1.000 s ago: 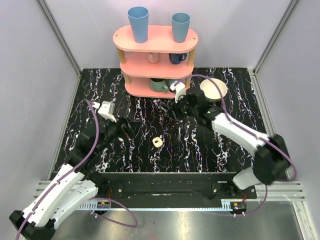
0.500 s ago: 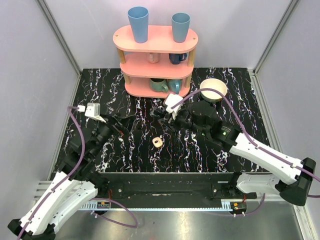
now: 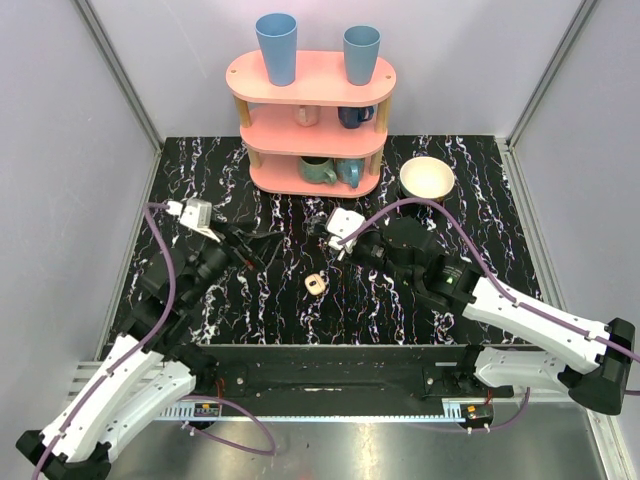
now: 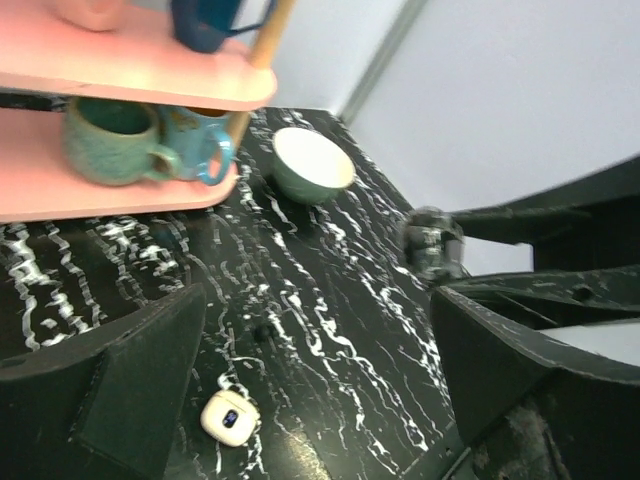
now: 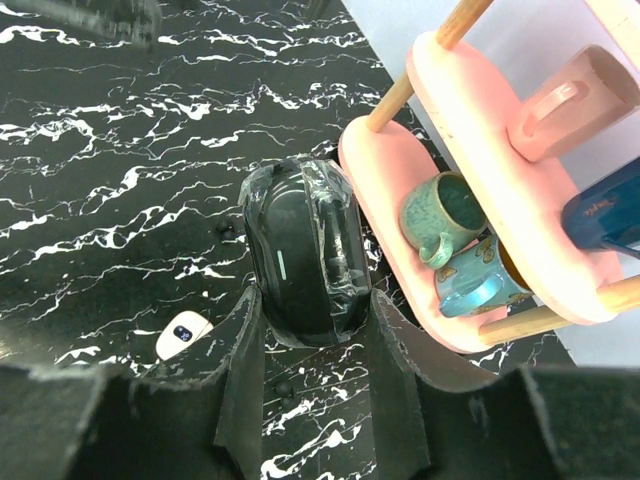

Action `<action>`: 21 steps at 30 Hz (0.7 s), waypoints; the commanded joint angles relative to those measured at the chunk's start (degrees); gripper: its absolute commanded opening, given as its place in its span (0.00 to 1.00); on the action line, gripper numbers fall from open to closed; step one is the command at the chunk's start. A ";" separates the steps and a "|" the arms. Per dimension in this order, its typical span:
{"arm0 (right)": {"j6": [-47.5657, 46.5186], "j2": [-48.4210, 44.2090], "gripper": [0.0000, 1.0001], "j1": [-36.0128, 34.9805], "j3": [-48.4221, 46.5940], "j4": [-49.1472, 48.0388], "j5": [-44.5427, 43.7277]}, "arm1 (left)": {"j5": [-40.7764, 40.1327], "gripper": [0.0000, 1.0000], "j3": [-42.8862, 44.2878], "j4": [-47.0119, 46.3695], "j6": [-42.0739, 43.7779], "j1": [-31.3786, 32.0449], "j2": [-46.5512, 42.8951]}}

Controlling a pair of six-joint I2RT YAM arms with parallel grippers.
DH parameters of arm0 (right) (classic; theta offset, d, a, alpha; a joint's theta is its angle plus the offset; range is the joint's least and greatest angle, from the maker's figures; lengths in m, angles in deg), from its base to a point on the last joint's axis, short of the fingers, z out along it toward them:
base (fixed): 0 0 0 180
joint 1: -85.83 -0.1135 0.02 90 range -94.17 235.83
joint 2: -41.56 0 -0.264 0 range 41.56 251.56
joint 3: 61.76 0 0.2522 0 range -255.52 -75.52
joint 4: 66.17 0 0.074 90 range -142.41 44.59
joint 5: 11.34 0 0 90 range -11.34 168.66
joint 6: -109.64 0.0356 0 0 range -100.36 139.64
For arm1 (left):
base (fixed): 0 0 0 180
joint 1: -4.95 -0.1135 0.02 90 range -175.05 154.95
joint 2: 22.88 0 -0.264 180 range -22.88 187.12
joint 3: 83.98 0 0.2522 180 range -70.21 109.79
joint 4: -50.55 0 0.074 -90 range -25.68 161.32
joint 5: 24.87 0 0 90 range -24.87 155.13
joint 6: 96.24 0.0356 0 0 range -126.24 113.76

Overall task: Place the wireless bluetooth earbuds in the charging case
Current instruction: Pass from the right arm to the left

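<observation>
A small cream-white thing with a dark little window on top lies on the black marbled table; it also shows in the left wrist view (image 4: 228, 417) and the right wrist view (image 5: 185, 335). No off-white earbuds show in any view. My right gripper (image 3: 322, 227) (image 5: 312, 300) is shut on the charging case, a glossy black oval object (image 5: 300, 250) with a pale bar, held above the table behind the cream-white thing. My left gripper (image 3: 268, 243) (image 4: 320, 380) is wide open and empty, left of the case. Tiny dark beads (image 5: 285, 388) lie on the table; I cannot tell what they are.
A pink tiered shelf (image 3: 310, 120) with cups and mugs stands at the back, also in the right wrist view (image 5: 440, 200). A cream bowl (image 3: 427, 178) (image 4: 312, 160) sits right of it. Grey walls close off both sides.
My right gripper has drawn back from beside the shelf toward the table's middle, still holding the black object. My left wrist swung slightly left, then back. The cream-white thing has not moved.
</observation>
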 commanded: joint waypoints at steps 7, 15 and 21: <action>-1.83 -1.02 0.06 -0.82 -0.23 -4.99 -1.69 | 26.20 0.99 1.63 -17.29 -2.92 -0.15 8.98; -1.13 -1.46 0.06 -1.61 -0.76 -4.64 -0.90 | 30.51 0.96 -0.05 -27.84 -5.82 -0.24 13.10; -1.04 -1.55 0.06 -2.14 -1.20 -4.81 -0.28 | 32.10 0.84 0.30 -29.96 -7.94 -0.24 17.41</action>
